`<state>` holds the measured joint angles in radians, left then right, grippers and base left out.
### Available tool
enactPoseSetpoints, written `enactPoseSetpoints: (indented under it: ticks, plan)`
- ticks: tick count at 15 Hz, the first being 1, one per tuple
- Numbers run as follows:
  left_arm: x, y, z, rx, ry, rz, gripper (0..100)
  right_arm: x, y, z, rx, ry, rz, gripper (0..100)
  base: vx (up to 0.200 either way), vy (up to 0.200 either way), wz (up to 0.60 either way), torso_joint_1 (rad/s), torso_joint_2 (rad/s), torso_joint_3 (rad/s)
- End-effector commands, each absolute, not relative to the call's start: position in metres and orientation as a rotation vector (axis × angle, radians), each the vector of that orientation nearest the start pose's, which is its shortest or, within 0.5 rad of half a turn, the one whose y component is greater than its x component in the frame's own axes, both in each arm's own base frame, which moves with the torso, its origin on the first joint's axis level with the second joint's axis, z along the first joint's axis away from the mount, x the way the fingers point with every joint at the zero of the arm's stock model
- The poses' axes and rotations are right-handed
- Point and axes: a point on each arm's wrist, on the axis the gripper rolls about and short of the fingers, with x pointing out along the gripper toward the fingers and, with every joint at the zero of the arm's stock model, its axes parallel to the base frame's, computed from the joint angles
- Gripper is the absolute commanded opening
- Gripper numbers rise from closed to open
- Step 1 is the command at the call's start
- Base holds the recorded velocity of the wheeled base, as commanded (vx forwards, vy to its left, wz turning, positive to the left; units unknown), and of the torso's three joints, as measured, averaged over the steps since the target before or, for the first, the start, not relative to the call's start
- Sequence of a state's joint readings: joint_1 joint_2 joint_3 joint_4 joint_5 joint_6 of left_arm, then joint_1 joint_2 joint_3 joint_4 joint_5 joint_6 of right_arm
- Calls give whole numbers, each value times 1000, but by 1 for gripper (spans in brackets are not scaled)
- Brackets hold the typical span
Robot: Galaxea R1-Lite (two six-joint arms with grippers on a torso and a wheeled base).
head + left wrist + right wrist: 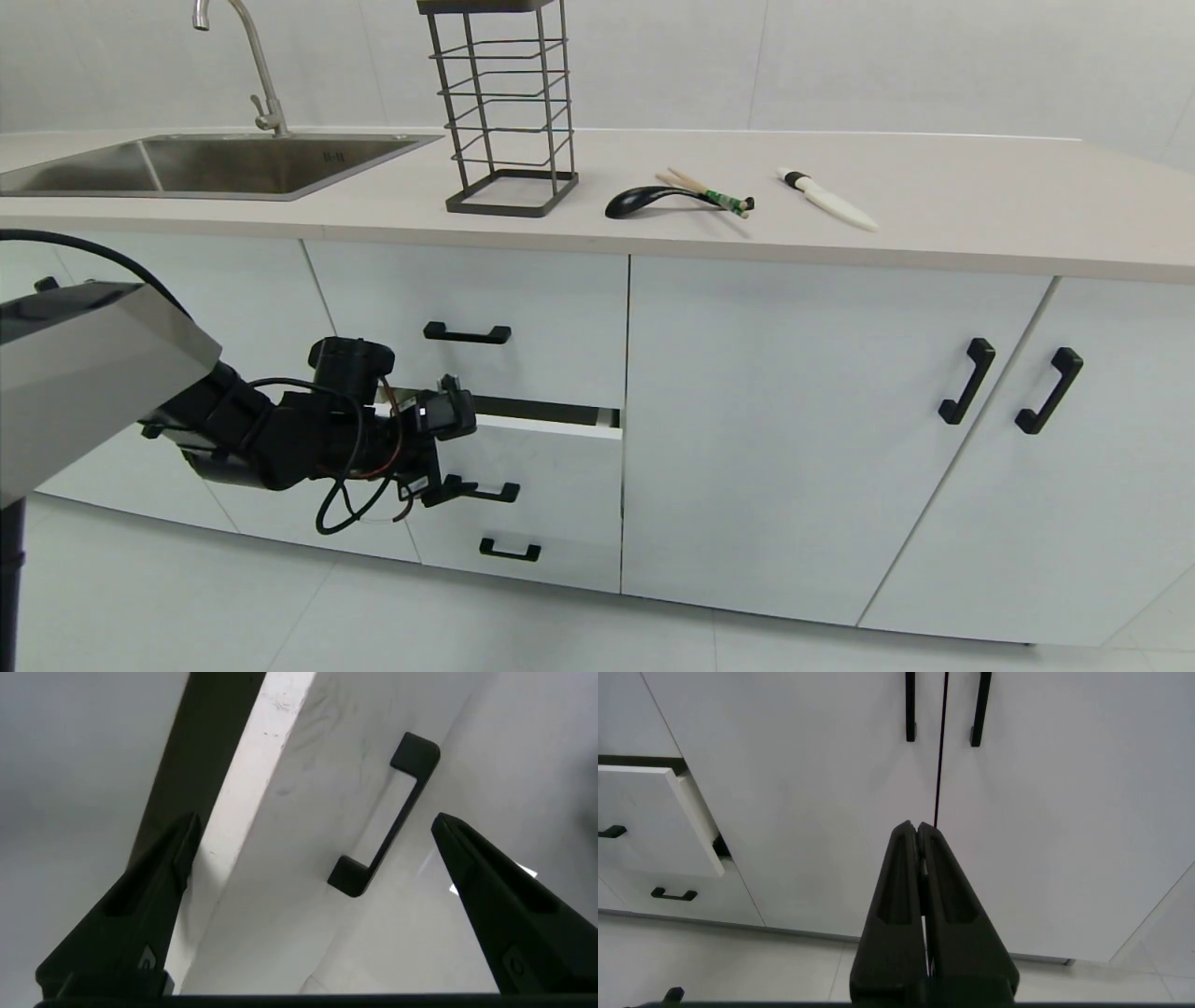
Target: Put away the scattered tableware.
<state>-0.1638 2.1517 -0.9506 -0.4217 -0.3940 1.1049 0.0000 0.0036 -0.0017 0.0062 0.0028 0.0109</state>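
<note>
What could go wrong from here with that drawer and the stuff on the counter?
The drawer is barely open and the left gripper is open, so it may slip off the drawer's top edge when pulling. The chopsticks lie right against the spoon, so lifting one could knock the other.

Brushed-steel sink (224,163), matt black wire rack (493,212), glossy black spoon (627,203) — wooden chopsticks (709,192), smooth matt countertop (980,187)

Head camera overlooks counter (980,215); all three views share the open drawer (551,467).
</note>
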Motion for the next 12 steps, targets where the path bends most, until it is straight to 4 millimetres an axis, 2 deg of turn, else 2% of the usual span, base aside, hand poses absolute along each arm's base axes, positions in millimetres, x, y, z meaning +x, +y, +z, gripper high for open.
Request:
enactPoseSetpoints:
  ticks: [1, 5, 6, 7, 8, 9, 10, 12]
  plan:
    - [358, -68, 44, 923, 420, -903, 100, -23, 0, 75, 11, 9, 3, 0, 0, 0, 0, 0, 0, 0]
    - [327, -67, 49, 916, 450, -932, 100, -23, 0, 75, 11, 9, 3, 0, 0, 0, 0, 0, 0, 0]
    - [327, -67, 49, 915, 452, -933, 100, -23, 0, 75, 11, 9, 3, 0, 0, 0, 0, 0, 0, 0]
    - [296, -64, 57, 911, 468, -946, 100, -23, 0, 75, 11, 9, 3, 0, 0, 0, 0, 0, 0, 0]
    - [279, -62, 63, 912, 473, -948, 100, -23, 0, 75, 11, 9, 3, 0, 0, 0, 0, 0, 0, 0]
    - [279, -62, 63, 912, 473, -948, 100, -23, 0, 75, 11, 9, 3, 0, 0, 0, 0, 0, 0, 0]
    - [255, -62, 68, 893, 487, -954, 100, -23, 0, 75, 11, 9, 3, 0, 0, 0, 0, 0, 0, 0]
    - [245, -63, 69, 884, 508, -945, 100, -23, 0, 75, 11, 9, 3, 0, 0, 0, 0, 0, 0, 0]
